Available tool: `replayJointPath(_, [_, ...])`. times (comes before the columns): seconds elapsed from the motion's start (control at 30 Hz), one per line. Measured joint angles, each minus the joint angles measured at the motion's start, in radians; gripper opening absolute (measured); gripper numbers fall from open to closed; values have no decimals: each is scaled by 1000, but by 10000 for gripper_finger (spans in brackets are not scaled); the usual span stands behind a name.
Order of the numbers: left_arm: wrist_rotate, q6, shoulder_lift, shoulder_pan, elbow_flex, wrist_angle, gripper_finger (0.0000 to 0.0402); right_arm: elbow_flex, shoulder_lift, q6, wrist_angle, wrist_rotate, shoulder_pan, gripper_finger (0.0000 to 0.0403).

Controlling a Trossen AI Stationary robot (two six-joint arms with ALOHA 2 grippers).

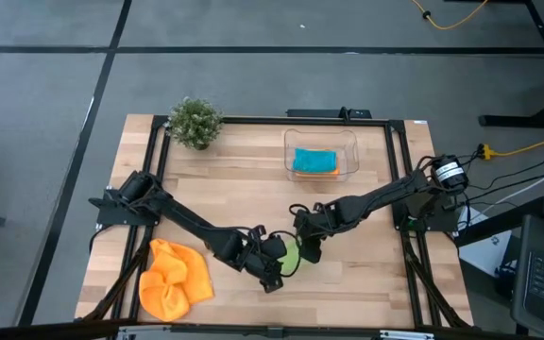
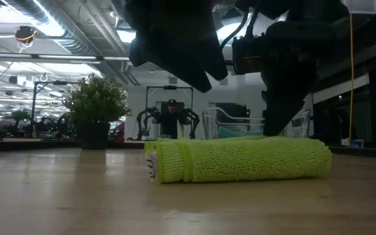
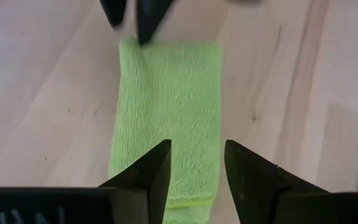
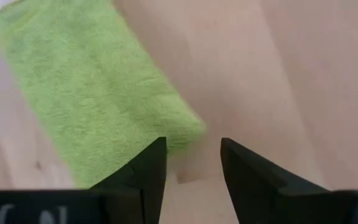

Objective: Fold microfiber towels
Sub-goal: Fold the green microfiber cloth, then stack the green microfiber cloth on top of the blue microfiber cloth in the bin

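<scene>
A lime green microfiber towel (image 2: pixel 240 160), folded into a narrow thick strip, lies flat on the wooden table (image 1: pixel 366 274) between my two grippers. My left gripper (image 3: pixel 197 149) is open and hangs over one short end of the strip. In the low view it is well clear above the towel (image 3: pixel 166 93). My right gripper (image 4: pixel 191 146) is open at the other short end, with bare table and the towel's corner (image 4: pixel 185 127) between its fingers. A crumpled orange towel (image 1: pixel 173 279) lies at the near left. A folded teal towel (image 1: pixel 314 159) lies on an orange one in a clear tub (image 1: pixel 348 142). My right gripper points steeply down at the green towel's short end (image 3: pixel 160 46), its fingertips (image 3: pixel 146 31) right at the edge. I cannot tell whether they touch the cloth.
A small potted plant (image 1: pixel 196 123) stands at the far left. The clear tub stands at the far middle-right. Black frame rails (image 1: pixel 399 189) run along the table's sides. Bare wood lies open near the front right.
</scene>
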Motion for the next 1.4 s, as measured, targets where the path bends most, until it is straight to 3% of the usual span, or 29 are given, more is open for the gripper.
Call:
replayJointPath(0.37, [7, -55, -1, 1, 0, -13, 141, 0, -180, -22, -47, 54, 33, 154])
replayJointPath(0.6, [28, -103, -62, 31, 18, -132, 140, 1, -288, -5, -76, 265, 172, 154])
replayJointPath(0.73, [70, -181, -81, 99, 19, -297, 140, 1, -251, -216, 36, 311, 249, 154])
replayJointPath(0.8, [143, -182, -81, 141, 15, -348, 140, 1, -226, -331, 73, 262, 270, 154])
replayJointPath(0.9, [257, -125, -82, 183, 2, -291, 140, 2, -188, -459, 169, 170, 284, 154])
replayJointPath(1.1, [332, -45, -79, 196, -2, -126, 140, 2, -78, -466, 235, 135, 302, 154])
replayJointPath(1.27, [326, -76, -58, 195, -2, -140, 140, 1, 25, -413, 320, 129, 306, 165])
replayJointPath(1.4, [300, -129, -61, 202, -1, -162, 140, 6, 63, -415, 359, 131, 308, 203])
